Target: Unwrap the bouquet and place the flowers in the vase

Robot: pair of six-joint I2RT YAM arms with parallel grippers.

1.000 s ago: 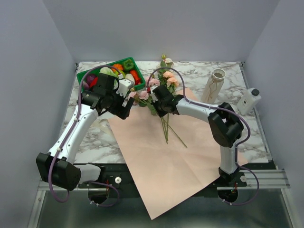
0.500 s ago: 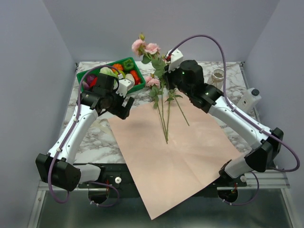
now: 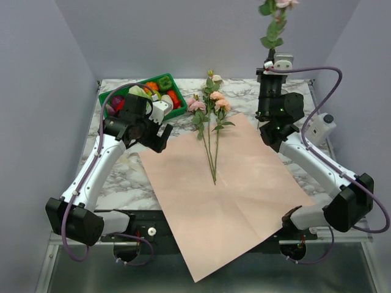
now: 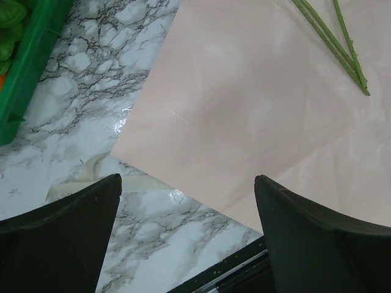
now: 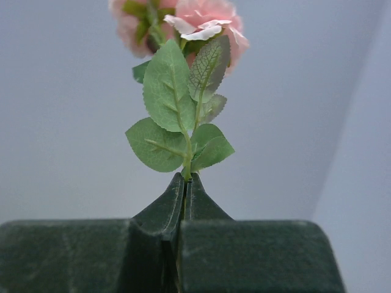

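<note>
**Top view.** The crate point(image 3: 146, 91) of toy vegetables sits at the far-left corner of the worktop point(image 3: 116, 177). Just on its near side, the left gripper point(image 3: 160, 138) hangs over marble by the left corner of the paper point(image 3: 232, 189), jaws spread wide and holding nothing. The paper lies flat across the middle, and its near corner overhangs the worktop's near edge. The flowers point(image 3: 211, 119) lie on its far part, heads reaching past the far edge onto marble and stems pointing toward the near edge. Over the far-right area the right gripper point(image 3: 273, 61) is held high, pinching one rose point(image 3: 272, 21) that stands upright. The picture's top edge cuts off its blooms. The bottle point(image 3: 321, 128) stands by the right edge.

**Left wrist view.** This shows plainly what the top view barely gives: a cream ribbon point(image 4: 91, 180) lying on the marble, touching the paper's left edge. The cut stem ends lie on the paper, well apart from the spread fingers point(image 4: 67, 238).

**Right wrist view.** Only here is the grip clear. The jaws are pressed together on the stem just below the lowest leaves, with pink blooms above against the wall.

**Open room.** Bare marble runs along the left edge on the near side of the crate. More runs along the far edge between the flowers and the right arm. The paper's near half is also open.
</note>
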